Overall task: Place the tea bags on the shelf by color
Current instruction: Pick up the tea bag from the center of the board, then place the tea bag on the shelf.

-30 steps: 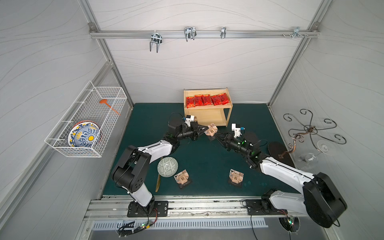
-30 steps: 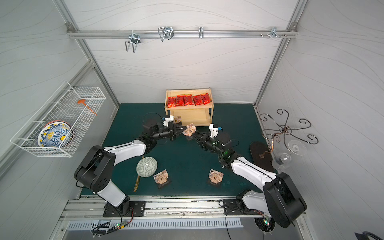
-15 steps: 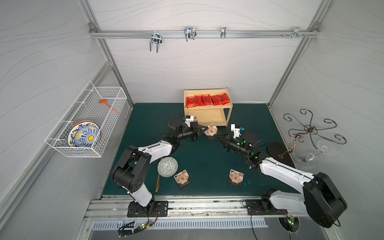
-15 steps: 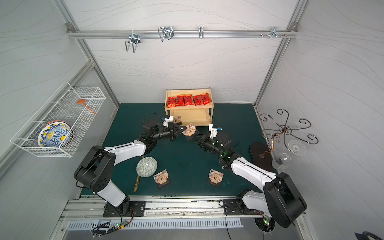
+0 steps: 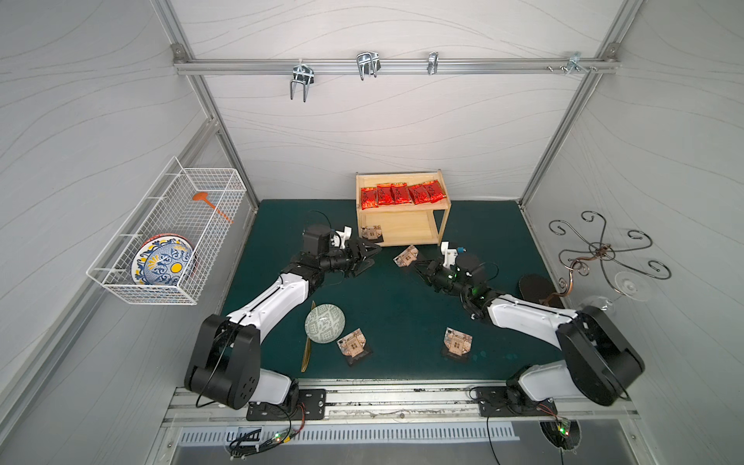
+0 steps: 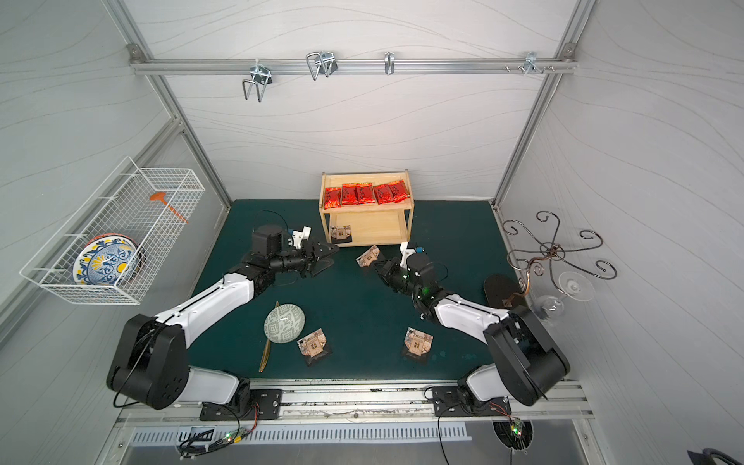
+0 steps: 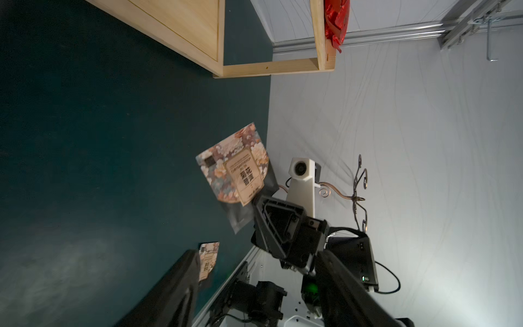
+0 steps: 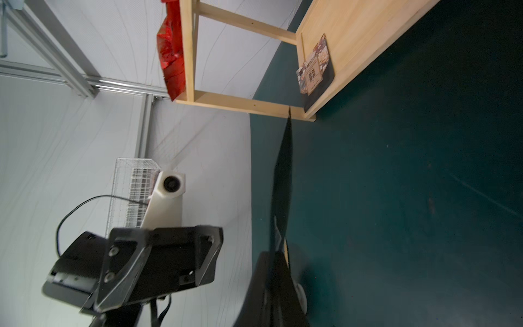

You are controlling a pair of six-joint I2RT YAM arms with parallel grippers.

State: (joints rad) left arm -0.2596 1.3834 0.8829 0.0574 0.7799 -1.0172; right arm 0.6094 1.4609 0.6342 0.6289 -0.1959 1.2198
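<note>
- My right pincer (image 5: 418,265) is clamped on the dark base of a tan pouch (image 5: 406,256). It holds the pouch tilted in the air above the table (image 5: 402,306), just in front of the shelf (image 5: 406,229).
- My left pincer (image 5: 374,257) has its jaws apart and grips nothing. It is near the shelf's left front corner, clear of the lifted pouch.
- The shelf's top tier holds five red sachets (image 5: 402,194), side by side in one row.
- The lower tier holds a second tan pouch (image 5: 371,232) at its left front corner.
- Two more tan pouches lie on the table near its front edge, well apart. One (image 5: 351,343) is just beside the green-patterned bowl (image 5: 324,323), the other (image 5: 457,342) is over on my right.
- The white wire basket (image 5: 169,213) on the left wall holds a blue-and-yellow plate (image 5: 163,261) leaning on edge and an orange utensil (image 5: 205,201).
</note>
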